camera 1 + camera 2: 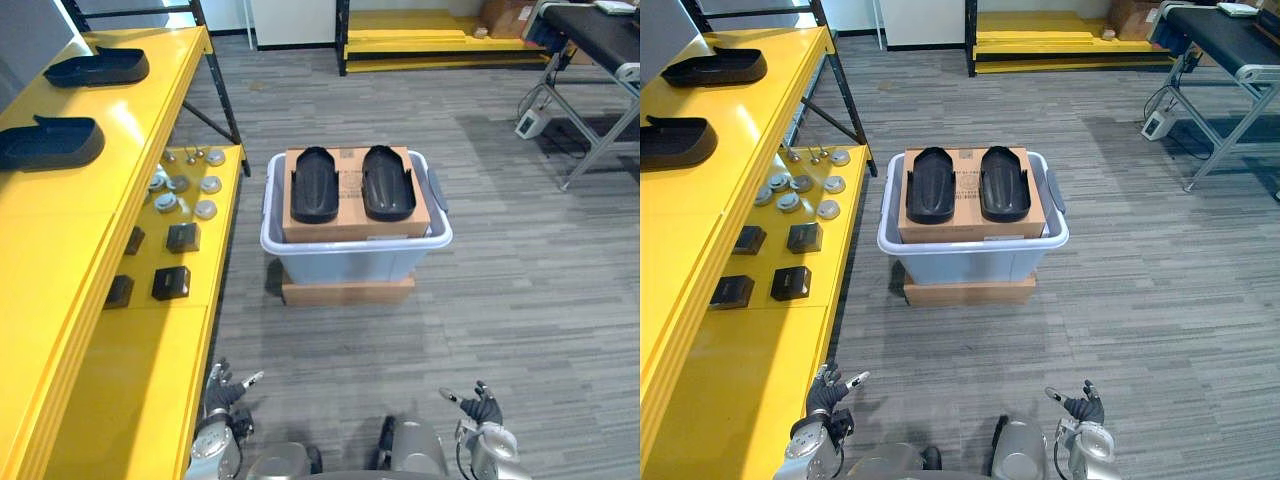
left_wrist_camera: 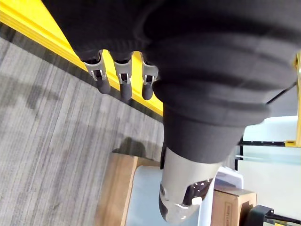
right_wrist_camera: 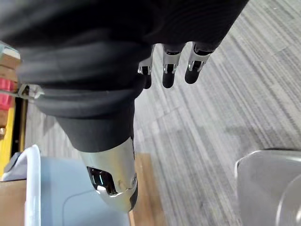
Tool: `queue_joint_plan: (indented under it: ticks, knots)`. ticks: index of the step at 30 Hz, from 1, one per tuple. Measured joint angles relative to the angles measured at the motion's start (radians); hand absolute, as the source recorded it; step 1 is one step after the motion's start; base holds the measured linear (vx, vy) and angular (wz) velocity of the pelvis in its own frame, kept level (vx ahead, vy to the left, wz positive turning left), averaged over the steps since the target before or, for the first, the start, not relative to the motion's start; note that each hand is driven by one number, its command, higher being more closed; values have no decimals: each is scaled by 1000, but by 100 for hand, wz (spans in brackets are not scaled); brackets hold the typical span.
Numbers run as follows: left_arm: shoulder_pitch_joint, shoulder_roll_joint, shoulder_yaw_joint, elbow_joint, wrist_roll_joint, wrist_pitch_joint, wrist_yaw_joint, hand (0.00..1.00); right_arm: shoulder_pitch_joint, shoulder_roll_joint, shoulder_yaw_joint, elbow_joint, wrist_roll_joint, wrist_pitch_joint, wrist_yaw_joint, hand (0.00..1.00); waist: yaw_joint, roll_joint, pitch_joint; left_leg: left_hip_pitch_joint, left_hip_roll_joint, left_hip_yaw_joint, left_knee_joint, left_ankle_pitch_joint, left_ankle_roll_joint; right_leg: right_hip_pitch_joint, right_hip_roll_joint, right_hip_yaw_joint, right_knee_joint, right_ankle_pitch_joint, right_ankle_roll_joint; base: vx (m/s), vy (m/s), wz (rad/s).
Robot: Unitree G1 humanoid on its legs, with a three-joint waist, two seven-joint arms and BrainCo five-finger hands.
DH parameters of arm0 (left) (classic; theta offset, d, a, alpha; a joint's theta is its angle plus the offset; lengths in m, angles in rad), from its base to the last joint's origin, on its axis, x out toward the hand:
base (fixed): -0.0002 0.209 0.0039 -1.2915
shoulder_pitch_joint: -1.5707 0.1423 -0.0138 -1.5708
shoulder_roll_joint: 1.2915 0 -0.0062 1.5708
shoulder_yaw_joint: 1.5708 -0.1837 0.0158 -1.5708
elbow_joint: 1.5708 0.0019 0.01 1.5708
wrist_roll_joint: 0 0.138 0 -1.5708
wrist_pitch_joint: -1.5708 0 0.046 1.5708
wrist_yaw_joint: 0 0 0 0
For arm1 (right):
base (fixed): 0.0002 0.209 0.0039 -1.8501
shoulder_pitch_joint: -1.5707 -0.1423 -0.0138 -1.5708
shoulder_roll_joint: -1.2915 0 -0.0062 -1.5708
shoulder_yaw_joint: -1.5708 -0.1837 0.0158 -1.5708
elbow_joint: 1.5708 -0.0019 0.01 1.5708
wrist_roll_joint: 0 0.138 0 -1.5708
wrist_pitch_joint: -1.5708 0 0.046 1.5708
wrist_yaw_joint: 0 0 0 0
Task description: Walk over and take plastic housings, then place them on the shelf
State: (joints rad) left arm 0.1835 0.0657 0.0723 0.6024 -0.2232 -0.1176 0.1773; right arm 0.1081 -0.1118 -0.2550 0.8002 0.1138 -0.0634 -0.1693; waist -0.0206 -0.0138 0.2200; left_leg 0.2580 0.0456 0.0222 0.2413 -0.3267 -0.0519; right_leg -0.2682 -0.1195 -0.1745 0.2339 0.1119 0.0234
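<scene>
Two black plastic housings (image 1: 315,185) (image 1: 388,183) lie side by side on a cardboard box (image 1: 355,224). The box sits in a pale grey tote (image 1: 350,258) on the floor ahead. Two more housings (image 1: 97,68) (image 1: 50,143) rest on the top of the yellow shelf (image 1: 60,240) to the left. My left hand (image 1: 222,392) hangs low beside the shelf's lower level, open and empty, its fingers (image 2: 123,80) relaxed. Over the carpet my right hand (image 1: 483,408) is low too, fingers (image 3: 171,70) straight, holding nothing. Both hands are well short of the tote.
The tote stands on a flat cardboard base (image 1: 348,292). Small black boxes (image 1: 170,283) and round metal parts (image 1: 185,190) lie on the shelf's lower level. A metal-legged table (image 1: 590,40) stands at the far right, and a yellow platform (image 1: 430,40) at the back.
</scene>
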Motion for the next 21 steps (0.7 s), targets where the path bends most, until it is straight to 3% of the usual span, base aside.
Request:
queue_joint_plan:
  ticks: [2,4,5,7,8,9,10,11,13,16,21]
  knots:
    - [-6,-33,-4,19,1,-1,-3,0,-1,-12,-1,-9,-2,1,2,0,-16,42,-21,-42,62,-43,111,15,-28,-25,18,-54,146,-139,-29,594,-350,60]
    - [-8,-49,-1,18,1,-1,-3,0,18,-3,-2,-27,-1,1,7,0,-23,58,-16,-125,100,-51,323,58,-62,31,32,-106,153,-186,-47,449,-284,73]
    - [-5,-58,0,17,0,0,-3,0,38,9,3,-44,2,0,9,0,-17,63,-12,-214,151,-38,539,147,-67,104,59,-135,122,-208,-61,342,-216,61]
    - [9,-58,-1,19,0,3,-3,0,34,26,9,-40,14,-3,8,0,0,60,-7,-299,212,19,710,106,-56,210,92,-153,49,-211,-74,436,-199,15]
    - [13,-60,-3,22,0,5,-4,0,30,31,8,-37,22,-9,8,0,10,37,-2,-326,213,67,665,72,-44,259,91,-152,2,-202,-76,426,-172,-4]
    - [14,-61,-3,22,0,5,-4,0,27,29,7,-35,28,-9,8,0,12,36,-2,-337,206,83,605,56,-48,282,89,-151,-20,-198,-75,292,-84,-7]
    - [16,-62,-3,22,0,5,-4,0,17,28,-7,-30,35,-10,7,0,11,37,-2,-343,179,80,432,41,-53,308,85,-147,-51,-194,-69,256,-3,-14]
    - [16,-62,-3,22,0,5,-3,0,14,23,-24,-29,34,-13,5,0,9,52,-8,-342,161,66,255,60,-57,324,88,-140,-70,-190,-61,261,38,-21]
    - [13,-63,-2,35,-1,4,-3,0,14,23,-53,-16,39,-14,-2,0,12,83,-14,-332,153,63,107,173,-44,346,105,-114,-98,-188,-36,267,110,-35]
    - [2,-42,-5,36,-1,5,-4,0,48,38,-65,-12,45,-8,-3,0,3,48,-26,-290,108,80,21,192,-25,349,63,-94,-117,-190,-8,205,98,-7]
    - [-4,-18,-5,35,-2,4,-5,0,56,39,-102,-59,77,-8,-4,0,3,31,-31,-246,74,143,-65,207,-8,330,41,-35,-133,-185,21,98,63,-28]
